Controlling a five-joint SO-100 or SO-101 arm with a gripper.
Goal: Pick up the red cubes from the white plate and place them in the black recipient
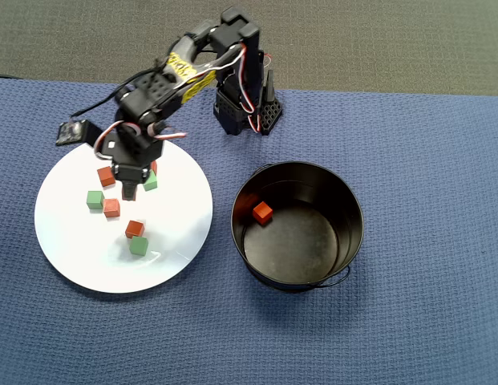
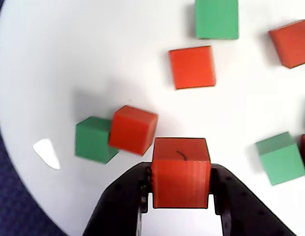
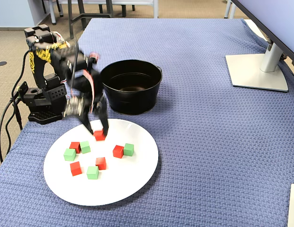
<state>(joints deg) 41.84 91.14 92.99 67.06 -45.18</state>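
My gripper [image 2: 180, 173] is shut on one red cube [image 2: 180, 189], low over the white plate [image 2: 93, 59]. In the fixed view the gripper [image 3: 98, 134] holds this cube [image 3: 99, 135] near the plate's far edge [image 3: 118, 184]. From overhead the gripper [image 1: 128, 190] hides it. Other red cubes lie on the plate [image 1: 80, 241]: one [image 1: 106, 176], another [image 1: 111, 208], a third [image 1: 135, 228], a fourth. The black recipient [image 1: 357, 241] stands right of the plate with a red cube [image 1: 262, 212] inside.
Green cubes [image 1: 95, 200] [image 1: 138, 245] [image 1: 150, 180] lie among the red ones on the plate. In the wrist view a red cube [image 2: 133, 129] leans against a green one [image 2: 95, 139] just ahead of the jaws. The arm's base [image 3: 42, 101] stands beside the plate on the blue cloth.
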